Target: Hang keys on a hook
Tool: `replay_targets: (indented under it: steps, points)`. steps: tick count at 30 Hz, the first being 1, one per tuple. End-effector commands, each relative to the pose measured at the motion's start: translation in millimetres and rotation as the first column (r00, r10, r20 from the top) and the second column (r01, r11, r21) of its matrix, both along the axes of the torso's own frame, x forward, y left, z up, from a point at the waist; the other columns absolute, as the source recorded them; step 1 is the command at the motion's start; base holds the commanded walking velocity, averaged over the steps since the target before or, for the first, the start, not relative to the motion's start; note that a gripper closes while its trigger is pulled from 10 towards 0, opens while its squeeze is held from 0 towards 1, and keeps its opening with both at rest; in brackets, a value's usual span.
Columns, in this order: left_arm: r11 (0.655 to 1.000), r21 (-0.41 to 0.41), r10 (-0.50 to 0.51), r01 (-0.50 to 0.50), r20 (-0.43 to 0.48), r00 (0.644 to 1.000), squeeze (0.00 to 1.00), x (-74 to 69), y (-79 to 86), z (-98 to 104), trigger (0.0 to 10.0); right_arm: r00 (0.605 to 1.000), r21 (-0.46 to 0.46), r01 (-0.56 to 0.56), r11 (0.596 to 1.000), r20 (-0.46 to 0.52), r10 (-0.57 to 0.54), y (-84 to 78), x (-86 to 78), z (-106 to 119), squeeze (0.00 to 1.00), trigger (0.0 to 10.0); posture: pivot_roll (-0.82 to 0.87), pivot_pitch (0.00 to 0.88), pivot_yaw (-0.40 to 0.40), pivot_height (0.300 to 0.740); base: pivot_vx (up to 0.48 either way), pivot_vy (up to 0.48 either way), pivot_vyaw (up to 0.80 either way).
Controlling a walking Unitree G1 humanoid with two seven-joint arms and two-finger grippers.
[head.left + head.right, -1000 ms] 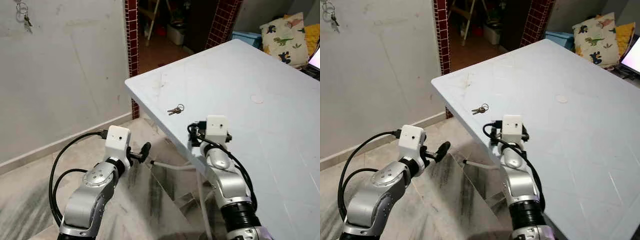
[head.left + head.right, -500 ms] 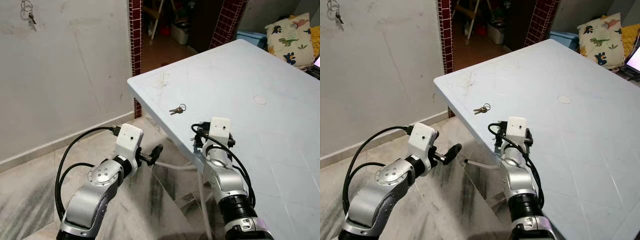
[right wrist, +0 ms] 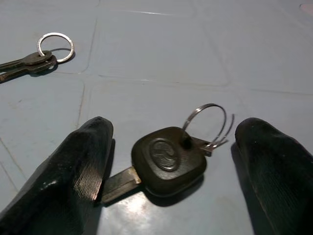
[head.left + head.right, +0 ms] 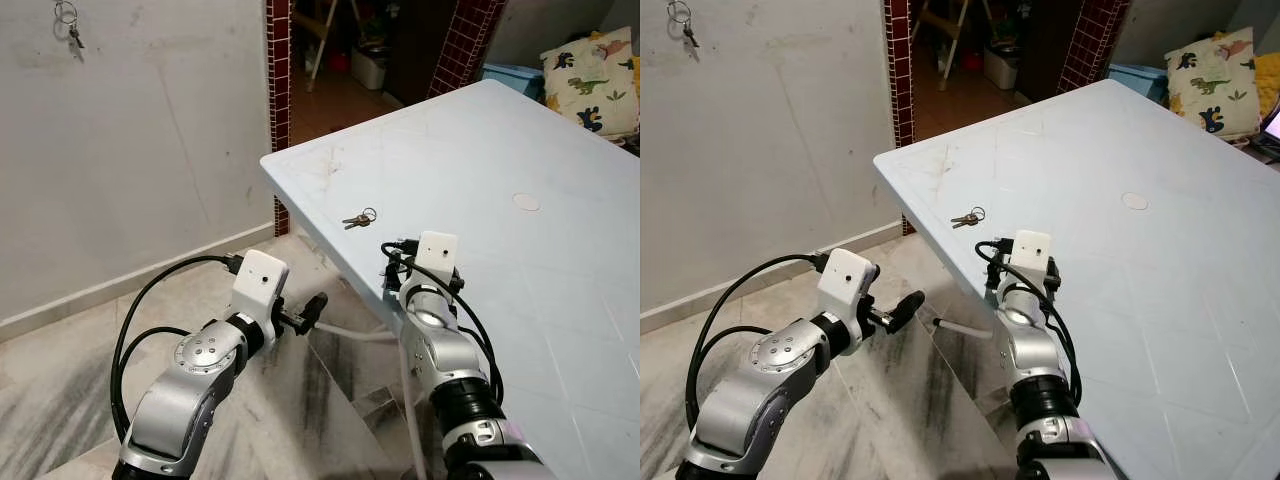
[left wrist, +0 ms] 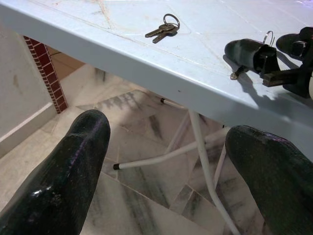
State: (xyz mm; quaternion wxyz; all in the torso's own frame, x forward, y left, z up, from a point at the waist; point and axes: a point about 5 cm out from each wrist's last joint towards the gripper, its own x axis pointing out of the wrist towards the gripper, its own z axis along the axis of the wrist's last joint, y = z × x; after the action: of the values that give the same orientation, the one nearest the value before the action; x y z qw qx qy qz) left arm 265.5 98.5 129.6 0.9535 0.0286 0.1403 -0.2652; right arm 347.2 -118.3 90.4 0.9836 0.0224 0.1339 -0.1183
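A pair of small keys on a ring point(image 4: 357, 218) lies on the pale blue table point(image 4: 520, 150) near its corner. A black-headed key with a wire ring point(image 3: 168, 159) lies flat on the table between the fingers of my right gripper point(image 3: 176, 134), which is open and rests close to the table edge point(image 4: 400, 262). My left gripper point(image 4: 314, 303) is open and hangs beside the table edge, over the floor, looking toward the keys point(image 5: 164, 30). On the grey wall at far left, a hook holds another key ring point(image 4: 68, 18).
White table legs point(image 4: 350, 333) run under the table just beyond my left gripper. A doorway between red tiled pillars point(image 4: 278, 100) opens behind the table corner. A dinosaur cushion point(image 4: 590, 75) lies at the far right. Marble floor point(image 4: 60, 370) stretches toward the wall.
My left gripper has moved to the right toward the table edge. The camera has shifted a little, sliding the scene to the right. The right gripper stays around the black key.
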Motion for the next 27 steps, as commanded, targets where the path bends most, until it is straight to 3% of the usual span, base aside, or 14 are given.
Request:
replay_targets:
  steps: [1,6,7,8,9,10,27]
  points:
    - [1.000,0.002,-0.016,0.016,0.020,1.000,0.00,0.0,-2.7,4.6,10.0,1.000,0.018,0.017,1.000,-0.003,-0.017,-1.0,2.7,1.1,0.00,10.0,0.24,0.090,-0.053,0.740,0.000,0.000,0.00]
    - [1.000,0.003,-0.015,0.015,0.020,1.000,0.00,-0.4,-2.6,4.4,10.0,1.000,0.018,0.024,1.000,-0.010,-0.024,-0.2,4.6,1.6,0.00,9.6,0.24,0.090,-0.053,0.740,0.000,0.000,0.00]
    - [1.000,0.004,-0.016,0.016,0.021,1.000,0.00,-0.4,-2.6,4.5,10.0,0.999,0.022,0.037,0.999,-0.018,-0.036,-1.0,4.7,0.5,0.00,4.1,0.24,0.091,-0.054,0.740,0.000,0.000,0.00]
    - [1.000,0.004,-0.016,0.016,0.021,1.000,0.00,-0.4,-2.6,4.5,10.0,0.999,0.027,0.044,0.999,-0.022,-0.043,-1.5,4.9,-0.2,0.00,1.8,0.24,0.091,-0.054,0.740,0.000,0.000,0.00]
    - [1.000,0.004,-0.016,0.016,0.021,1.000,0.00,-0.4,-2.6,4.5,10.0,0.999,0.031,0.048,0.998,-0.024,-0.047,-1.8,4.9,-0.7,0.00,1.8,0.24,0.091,-0.054,0.740,0.000,0.000,0.00]
    - [1.000,0.004,-0.016,0.016,0.021,1.000,0.00,-0.4,-2.6,4.5,10.0,0.998,0.033,0.050,0.998,-0.025,-0.050,-1.9,5.0,-0.9,0.00,0.0,0.24,0.091,-0.054,0.740,0.000,0.000,0.00]
    - [1.000,0.005,-0.017,0.017,0.022,1.000,0.00,-0.9,-3.3,3.7,10.0,1.000,0.092,0.004,0.996,-0.025,-0.001,-0.6,3.5,-6.9,0.00,0.0,0.24,0.092,-0.053,0.740,0.000,0.000,0.00]
